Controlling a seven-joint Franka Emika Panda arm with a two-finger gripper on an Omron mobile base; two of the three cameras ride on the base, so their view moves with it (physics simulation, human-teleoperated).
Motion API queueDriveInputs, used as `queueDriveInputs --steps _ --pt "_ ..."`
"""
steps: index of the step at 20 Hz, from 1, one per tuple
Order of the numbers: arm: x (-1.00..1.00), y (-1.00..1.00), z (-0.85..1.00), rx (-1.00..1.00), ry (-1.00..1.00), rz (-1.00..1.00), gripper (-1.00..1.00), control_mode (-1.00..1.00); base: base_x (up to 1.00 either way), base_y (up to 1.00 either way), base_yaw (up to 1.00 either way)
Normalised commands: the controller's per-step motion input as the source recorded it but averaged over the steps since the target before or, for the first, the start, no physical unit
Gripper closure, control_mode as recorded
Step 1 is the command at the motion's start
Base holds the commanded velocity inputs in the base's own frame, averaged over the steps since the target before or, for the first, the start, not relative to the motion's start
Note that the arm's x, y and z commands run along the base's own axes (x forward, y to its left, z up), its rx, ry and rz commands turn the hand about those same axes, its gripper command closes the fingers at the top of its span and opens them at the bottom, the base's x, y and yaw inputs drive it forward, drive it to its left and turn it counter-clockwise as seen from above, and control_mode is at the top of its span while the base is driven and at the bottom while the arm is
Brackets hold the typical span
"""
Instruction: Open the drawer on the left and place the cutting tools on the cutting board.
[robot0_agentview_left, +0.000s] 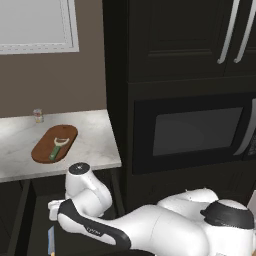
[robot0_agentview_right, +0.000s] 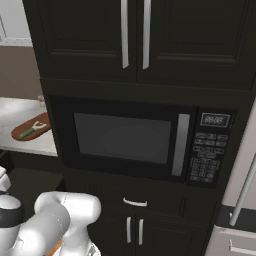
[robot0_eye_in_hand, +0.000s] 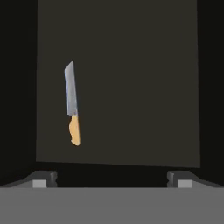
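A: Item one, the drawer (robot0_eye_in_hand: 118, 83). Condition?

B: Pulled out; its dark floor lies open under the hand camera. In the left base view the opening sits below the counter (robot0_agentview_left: 95, 145) edge, at about 7 o'clock of the picture.

A: Contents?

B: One knife (robot0_eye_in_hand: 72, 103), lying flat on the drawer floor toward 9 o'clock of the hand view, blade pointing to 12, handle to 6. The handle reads orange-tan here; a blue sliver near the arm's wrist in the left base view may be the same tool, but I cannot tell.

A: Item two, the peeler.

B: The peeler (robot0_agentview_left: 57, 148), green handle and pale head, rests on the cutting board (robot0_agentview_left: 45, 147), roughly at its middle. The board lies on the counter at 9 o'clock of the left base view, a small jar (robot0_agentview_left: 38, 116) beyond it toward 12.

A: So half the tools are delivered?

B: By the look of it, yes. The knife is what remains.

A: Item three, the gripper.

B: The gripper (robot0_eye_in_hand: 111, 178) hangs above the drawer, looking straight down. Fingertips spread wide at 7 and 5 o'clock of the hand view, nothing between them. Likely held apart to come down over the knife.

A: Is it lined up?

B: Not quite. The knife sits off toward 10 o'clock from the gap, so I judge a sideways shift is needed before descent, then a close across the narrow handle.
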Motion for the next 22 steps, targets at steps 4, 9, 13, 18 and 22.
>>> queueDriveInputs --steps 4,9,13,18,22 --pt "0.02 0.02 -0.46 0.0 0.0 0.0 -1.0 -1.0 0.0 0.0 0.0" --pt "0.03 0.17 -0.36 0.02 0.0 0.0 -1.0 -1.0 0.0 0.0 0.0" --pt "0.07 0.24 -0.27 0.04 0.02 0.02 -1.0 -1.0 0.0 0.0 0.0" --pt "0.02 0.18 -0.29 0.02 0.03 0.01 -1.0 -1.0 0.0 0.0 0.0" --pt "0.0 0.12 -0.31 0.0 0.04 0.02 -1.0 -1.0 0.0 0.0 0.0"
